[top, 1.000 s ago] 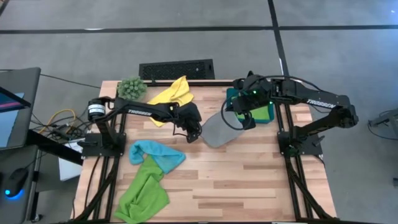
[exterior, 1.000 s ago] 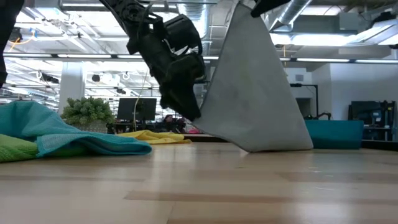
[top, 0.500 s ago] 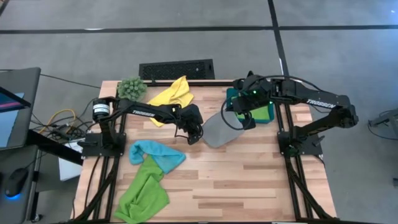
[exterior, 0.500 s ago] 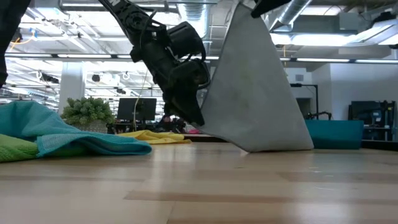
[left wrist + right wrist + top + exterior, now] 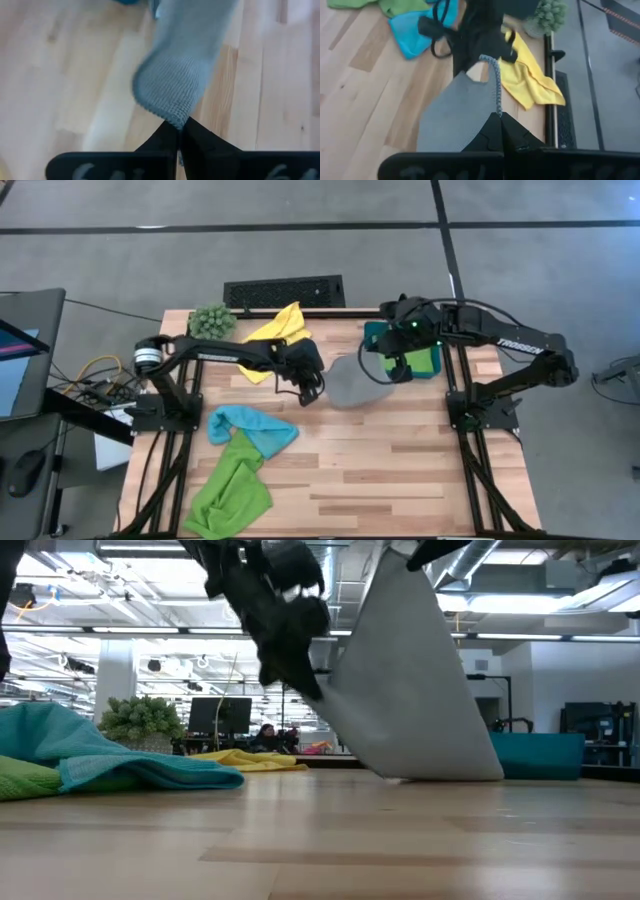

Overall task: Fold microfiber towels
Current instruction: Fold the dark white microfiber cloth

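Grey towel (image 5: 355, 385) hanging between two grippers, near the middle of the wooden table (image 5: 400, 470), only its lower edge resting on the wood. Left gripper (image 5: 316, 388) pinched tight on the towel's corner, fingers (image 5: 170, 142) closed together on the woven edge. Right gripper (image 5: 388, 370) likewise clamped on another corner of the same towel, higher up, as seen in the low view (image 5: 420, 690). Beyond the grey towel, toward the table's far edge: yellow towel (image 5: 275, 335), crumpled, and beside it a fuzzy green plant ball (image 5: 211, 321). To the right of the grey towel, under the right arm: teal bin with a green towel (image 5: 415, 360) inside. To the left and nearer the front edge: light blue towel (image 5: 250, 428) lying partly over lime green towel (image 5: 230, 495).
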Action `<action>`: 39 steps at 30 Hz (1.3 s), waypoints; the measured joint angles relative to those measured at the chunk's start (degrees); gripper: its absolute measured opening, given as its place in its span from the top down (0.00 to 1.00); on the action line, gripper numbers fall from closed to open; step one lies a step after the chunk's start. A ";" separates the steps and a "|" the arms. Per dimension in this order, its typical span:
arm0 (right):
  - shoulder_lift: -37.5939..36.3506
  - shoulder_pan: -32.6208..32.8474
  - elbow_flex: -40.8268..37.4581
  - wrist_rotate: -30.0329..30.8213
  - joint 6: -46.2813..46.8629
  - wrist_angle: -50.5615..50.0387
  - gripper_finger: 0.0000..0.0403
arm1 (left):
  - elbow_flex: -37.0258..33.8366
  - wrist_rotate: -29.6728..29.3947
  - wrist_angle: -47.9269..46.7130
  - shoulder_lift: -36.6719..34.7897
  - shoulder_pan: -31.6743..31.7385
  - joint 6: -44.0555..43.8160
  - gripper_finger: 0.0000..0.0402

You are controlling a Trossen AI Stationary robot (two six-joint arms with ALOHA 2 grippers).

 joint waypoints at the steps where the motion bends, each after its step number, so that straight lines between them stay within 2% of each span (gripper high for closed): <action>1: -0.31 -0.46 0.00 -0.01 0.01 0.14 1.00 | 0.81 -0.87 -1.83 -1.29 0.00 0.06 1.00; 9: -0.73 -4.33 1.84 0.09 -1.41 1.13 1.00 | 7.47 -13.37 -14.01 -10.92 -0.02 1.38 1.00; 16: 0.06 -8.19 5.11 -0.05 -4.56 4.32 1.00 | 16.80 -22.15 -22.45 -13.28 0.00 7.07 1.00; 20: 0.32 -9.68 5.60 -0.46 -4.58 3.84 1.00 | 20.43 -24.14 -27.03 -13.32 0.04 8.16 1.00; 27: 0.85 -8.07 5.51 -3.04 -4.63 0.32 1.00 | 20.94 -25.46 -32.15 -13.18 -3.58 6.76 1.00; 32: 1.27 -5.51 5.08 -5.29 -4.45 -4.83 1.00 | 20.94 -27.02 -35.58 -13.17 -7.74 2.25 1.00; 39: 1.51 -1.20 -1.17 -6.32 -1.98 -5.16 1.00 | 20.66 -29.63 -38.51 -13.12 -15.27 -5.04 1.00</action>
